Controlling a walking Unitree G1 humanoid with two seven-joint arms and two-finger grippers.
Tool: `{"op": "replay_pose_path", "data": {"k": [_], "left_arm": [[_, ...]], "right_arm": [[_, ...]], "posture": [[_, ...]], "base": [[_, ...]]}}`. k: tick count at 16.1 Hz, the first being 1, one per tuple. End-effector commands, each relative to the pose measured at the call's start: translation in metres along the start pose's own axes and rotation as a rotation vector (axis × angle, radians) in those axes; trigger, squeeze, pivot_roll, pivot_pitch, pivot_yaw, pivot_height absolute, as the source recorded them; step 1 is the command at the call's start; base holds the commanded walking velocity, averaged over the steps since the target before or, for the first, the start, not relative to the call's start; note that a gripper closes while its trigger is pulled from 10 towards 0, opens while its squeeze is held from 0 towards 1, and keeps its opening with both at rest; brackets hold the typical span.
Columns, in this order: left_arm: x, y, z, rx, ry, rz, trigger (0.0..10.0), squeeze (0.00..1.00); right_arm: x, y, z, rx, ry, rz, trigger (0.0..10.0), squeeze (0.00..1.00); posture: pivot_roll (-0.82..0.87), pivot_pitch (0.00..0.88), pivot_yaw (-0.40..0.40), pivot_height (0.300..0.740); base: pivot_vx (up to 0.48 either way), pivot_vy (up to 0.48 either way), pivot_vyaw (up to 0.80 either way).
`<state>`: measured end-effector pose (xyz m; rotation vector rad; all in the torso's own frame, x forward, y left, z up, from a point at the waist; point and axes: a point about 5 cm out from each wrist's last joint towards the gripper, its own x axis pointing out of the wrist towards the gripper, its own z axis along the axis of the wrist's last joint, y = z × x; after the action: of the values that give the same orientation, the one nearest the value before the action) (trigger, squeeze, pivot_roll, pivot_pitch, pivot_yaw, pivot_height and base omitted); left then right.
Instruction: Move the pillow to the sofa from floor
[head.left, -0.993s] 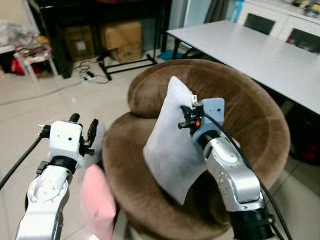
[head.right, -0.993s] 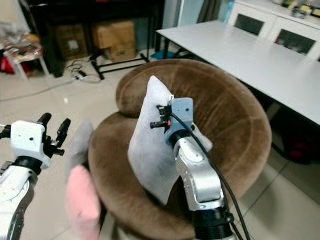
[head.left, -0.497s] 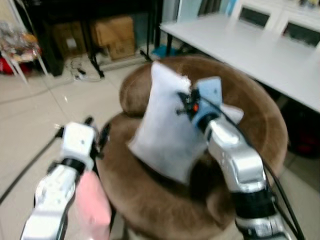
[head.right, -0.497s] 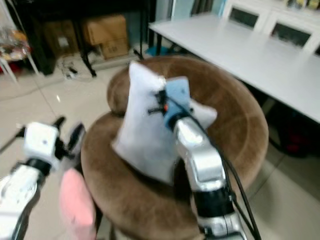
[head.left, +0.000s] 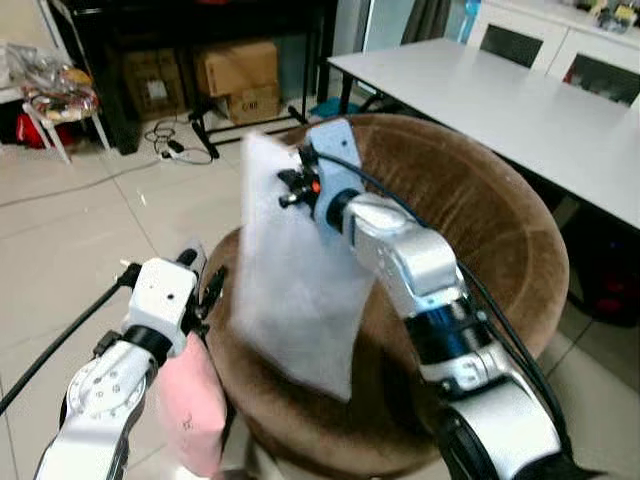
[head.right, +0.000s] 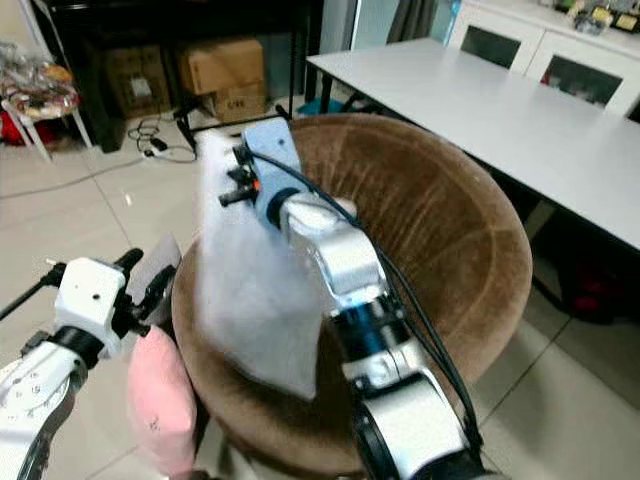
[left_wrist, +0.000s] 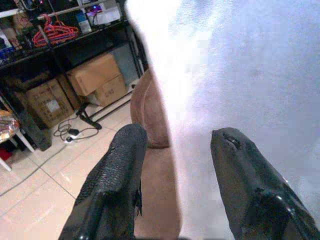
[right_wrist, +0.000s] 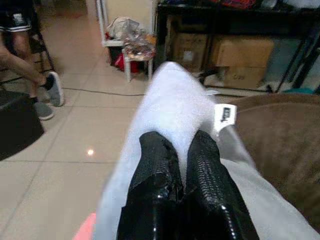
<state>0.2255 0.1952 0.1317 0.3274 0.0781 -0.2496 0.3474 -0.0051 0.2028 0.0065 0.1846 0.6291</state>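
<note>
A pale grey pillow (head.left: 295, 290) hangs upright over the left front part of the round brown sofa (head.left: 480, 220). My right gripper (head.left: 291, 187) is shut on the pillow's top corner; in the right wrist view its fingers (right_wrist: 159, 165) pinch the fabric beside a small white tag (right_wrist: 225, 114). My left gripper (head.left: 201, 272) stands open at the sofa's left rim, just left of the hanging pillow. The left wrist view has the pillow (left_wrist: 250, 75) close beyond its spread fingers (left_wrist: 122, 160), which hold nothing.
A pink pillow (head.left: 190, 400) leans at the sofa's left side under my left arm. A white table (head.left: 520, 100) runs behind on the right. Cardboard boxes (head.left: 235, 70), cables and a small stool (head.left: 60, 105) lie back left. A person's legs (right_wrist: 30, 60) stand on the tiled floor.
My right arm has swung the pillow leftward, from over the seat's middle to the sofa's left front edge. The left gripper stays open beside the rim.
</note>
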Motion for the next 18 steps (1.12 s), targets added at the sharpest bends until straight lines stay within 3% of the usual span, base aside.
{"op": "replay_pose_path", "data": {"k": [1,4,6,8,9,12,14,18], "left_arm": [[-0.001,-0.002,0.005,0.009,-0.011,-0.012,10.0,0.0],[-0.003,-0.002,0.005,0.009,-0.008,-0.012,10.0,0.0],[-0.004,-0.002,0.004,0.008,-0.006,-0.012,10.0,0.0],[-0.005,-0.003,0.004,0.007,-0.001,-0.014,10.0,0.0],[-0.005,-0.004,0.003,0.003,0.004,-0.024,10.0,0.0],[-0.006,-0.008,0.002,0.0,0.01,-0.042,10.0,0.0],[-0.005,-0.009,0.001,-0.002,0.013,-0.048,10.0,0.0],[-0.004,-0.01,0.001,-0.002,0.015,-0.056,10.0,0.0]], "right_arm": [[0.004,-0.005,0.015,0.024,-0.049,-0.005,10.0,0.0],[0.015,-0.006,0.016,0.087,-0.024,-0.031,10.0,0.0],[0.019,-0.018,0.014,0.14,-0.006,-0.122,10.0,0.0],[0.019,-0.046,0.008,0.236,0.012,-0.305,10.0,0.0],[0.012,-0.074,0.0,0.281,0.034,-0.481,10.0,0.0],[-0.009,-0.116,-0.021,0.324,0.097,-0.778,10.0,0.0],[-0.016,-0.127,-0.031,0.339,0.13,-0.859,10.0,0.0],[-0.021,-0.134,-0.049,0.306,0.192,-0.909,10.0,0.0]], "posture": [[0.07,0.0,-0.072,0.74],[0.08,0.0,-0.079,0.74],[0.08,0.0,-0.081,0.74],[0.08,0.0,-0.084,0.74],[0.08,0.0,-0.085,0.74],[0.08,0.0,-0.083,0.74],[0.08,0.0,-0.083,0.74],[0.08,0.0,-0.081,0.74]], "base": [[0.0,0.0,0.0],[0.0,0.0,0.0],[0.0,0.0,0.0],[0.0,0.0,0.0],[0.0,0.0,0.0],[0.0,0.0,0.0],[0.0,0.0,0.0],[0.0,0.0,0.0]]}}
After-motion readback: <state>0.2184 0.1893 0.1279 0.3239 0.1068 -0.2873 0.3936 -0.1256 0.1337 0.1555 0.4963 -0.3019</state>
